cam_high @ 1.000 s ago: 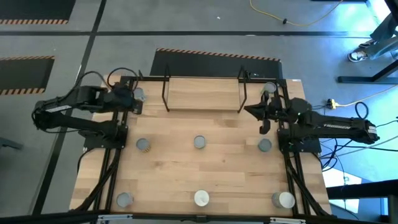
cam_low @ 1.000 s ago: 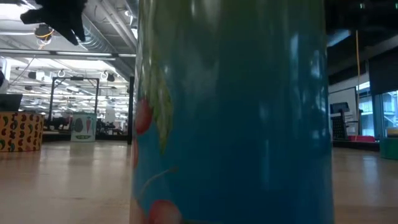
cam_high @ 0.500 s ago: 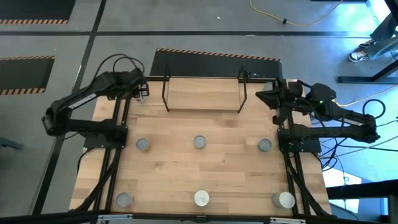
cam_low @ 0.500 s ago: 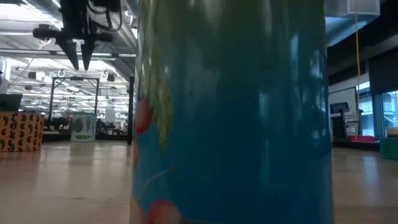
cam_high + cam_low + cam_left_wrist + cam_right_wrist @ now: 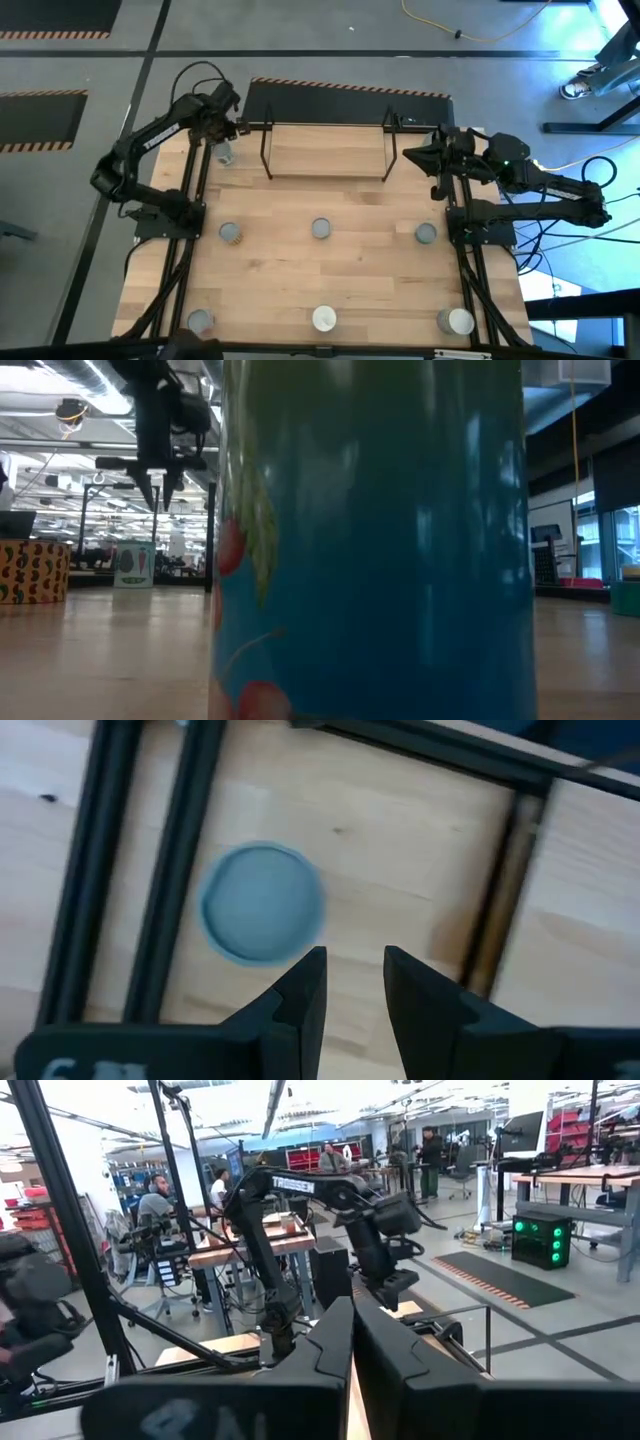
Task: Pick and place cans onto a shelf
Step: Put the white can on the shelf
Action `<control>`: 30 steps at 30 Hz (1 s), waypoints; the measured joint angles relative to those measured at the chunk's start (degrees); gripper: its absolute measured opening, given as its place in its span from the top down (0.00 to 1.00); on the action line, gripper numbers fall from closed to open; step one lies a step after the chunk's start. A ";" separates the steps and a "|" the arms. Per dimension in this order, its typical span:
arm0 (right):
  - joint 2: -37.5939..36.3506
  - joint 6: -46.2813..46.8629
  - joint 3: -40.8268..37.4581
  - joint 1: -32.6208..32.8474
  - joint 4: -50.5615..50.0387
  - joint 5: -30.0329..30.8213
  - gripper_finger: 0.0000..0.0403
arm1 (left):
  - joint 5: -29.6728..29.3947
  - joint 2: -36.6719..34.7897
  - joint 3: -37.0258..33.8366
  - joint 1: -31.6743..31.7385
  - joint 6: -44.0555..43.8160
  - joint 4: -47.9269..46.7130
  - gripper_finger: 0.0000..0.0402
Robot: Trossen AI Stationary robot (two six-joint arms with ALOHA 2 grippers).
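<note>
Table: a light wooden tabletop (image 5: 330,270) with black rails, on a grey floor with striped tape marks.
Room: the right wrist view looks across an open workshop where several people sit at benches.
Shelf: the low rack with a pale wooden board and thin black wire side loops (image 5: 327,150) stands at the table's far edge, its board bare.
Cans: small round silver-topped tins; one (image 5: 224,153) sits at the far left corner, three lie mid-table, three along the near edge. A blue-sided tin (image 5: 370,540) fills the low view.
Left gripper (image 5: 229,131): raised above the corner tin (image 5: 262,902), fingers narrowly parted, holding nothing.
Right gripper (image 5: 411,155): level near the shelf's right end, fingers seemingly together; whether they hold anything is unclear.
</note>
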 joint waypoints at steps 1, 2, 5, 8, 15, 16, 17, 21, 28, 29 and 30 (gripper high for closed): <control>0.19 -0.02 0.00 0.00 0.06 0.00 0.96 | 0.66 0.89 0.00 0.75 0.02 0.02 0.76; 0.20 0.00 0.00 -0.01 0.11 0.00 0.96 | 1.35 1.75 0.00 1.49 0.04 0.02 0.76; 0.35 -0.02 -0.02 0.00 0.10 0.00 0.96 | 2.43 4.15 0.00 3.29 0.06 0.04 0.76; 0.27 -0.04 -0.02 0.00 0.58 0.00 0.96 | 2.71 6.31 0.00 4.47 0.06 0.04 0.76; 0.27 -0.04 -0.04 0.00 0.53 0.01 0.96 | 6.72 9.87 0.00 6.45 0.10 0.96 0.76; 0.27 -0.07 -0.04 -0.02 0.53 0.00 0.96 | 6.79 10.29 0.00 6.61 0.18 0.98 0.76; 0.27 -0.07 -0.04 0.00 0.53 0.00 0.96 | 6.76 10.73 0.00 6.71 0.26 0.98 0.76; 0.27 -0.08 -0.04 0.00 0.53 0.02 0.96 | 6.83 12.16 0.00 6.75 0.28 1.01 0.76; 0.27 -0.09 -0.09 -0.01 0.50 0.00 0.96 | 6.96 14.73 0.22 6.72 0.32 0.82 0.76; 0.27 -0.09 -0.09 0.00 0.50 0.00 0.96 | 6.94 14.98 0.26 6.75 0.32 0.77 0.76; 0.27 -0.09 -0.09 -0.02 0.50 0.00 0.96 | 6.96 15.22 0.31 6.75 0.35 0.75 0.76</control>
